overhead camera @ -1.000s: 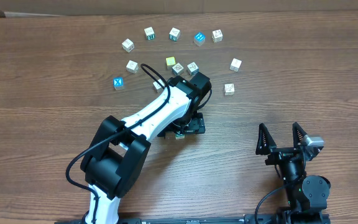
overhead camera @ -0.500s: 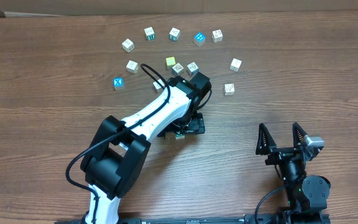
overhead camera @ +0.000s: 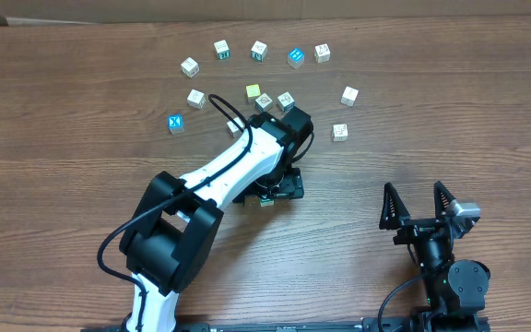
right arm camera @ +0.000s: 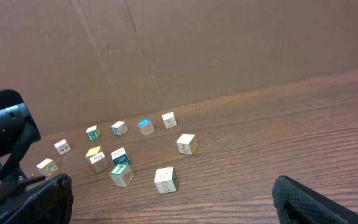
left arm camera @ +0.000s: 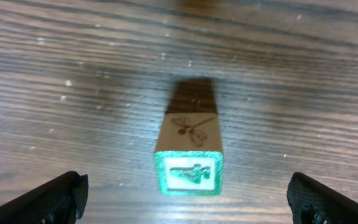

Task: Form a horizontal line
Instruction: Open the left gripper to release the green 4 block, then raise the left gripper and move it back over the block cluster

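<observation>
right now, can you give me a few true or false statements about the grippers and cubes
1. The left gripper is open and does not touch the green cube in front of it. True.
2. The right gripper holds a cube. False: it is open and empty.
3. The green cube has a dragonfly drawn on one face. True.
4. The other cubes stand in one straight row. False: they lie scattered.
5. The X cube is blue. True.
</observation>
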Controlling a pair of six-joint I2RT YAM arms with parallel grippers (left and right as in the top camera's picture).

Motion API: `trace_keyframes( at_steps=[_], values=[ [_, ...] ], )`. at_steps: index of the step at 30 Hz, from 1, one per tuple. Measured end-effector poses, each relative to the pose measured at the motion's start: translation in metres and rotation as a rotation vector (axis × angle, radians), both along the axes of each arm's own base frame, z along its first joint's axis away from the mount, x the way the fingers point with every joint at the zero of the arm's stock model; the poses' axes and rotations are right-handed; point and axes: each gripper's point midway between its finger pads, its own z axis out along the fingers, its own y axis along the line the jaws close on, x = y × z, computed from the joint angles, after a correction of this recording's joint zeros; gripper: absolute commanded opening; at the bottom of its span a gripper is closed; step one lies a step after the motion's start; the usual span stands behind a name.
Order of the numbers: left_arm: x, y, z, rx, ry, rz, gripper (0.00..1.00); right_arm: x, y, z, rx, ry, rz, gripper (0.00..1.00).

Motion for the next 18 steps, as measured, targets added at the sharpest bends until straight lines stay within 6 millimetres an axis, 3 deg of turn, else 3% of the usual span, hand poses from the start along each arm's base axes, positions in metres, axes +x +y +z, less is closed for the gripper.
trace_keyframes(
  at_steps=[3, 9, 14, 17, 18],
  values=[
    [0.011, 0.001, 0.016, -0.010, -0.012, 0.013, 1.00, 0.000, 0.000, 0.000, 0.000, 0.000, 0.000, 1.00],
    [0.054, 0.003, 0.058, -0.076, -0.108, 0.039, 0.99, 0.000, 0.000, 0.000, 0.000, 0.000, 0.000, 1.00],
    [0.073, 0.013, 0.071, -0.097, -0.148, 0.073, 1.00, 0.000, 0.000, 0.000, 0.000, 0.000, 0.000, 1.00],
    [0.074, 0.019, 0.071, -0.092, -0.142, 0.086, 0.91, 0.000, 0.000, 0.000, 0.000, 0.000, 0.000, 1.00],
    [0.075, 0.020, 0.071, -0.092, -0.143, 0.089, 0.83, 0.000, 0.000, 0.000, 0.000, 0.001, 0.000, 1.00]
  ],
)
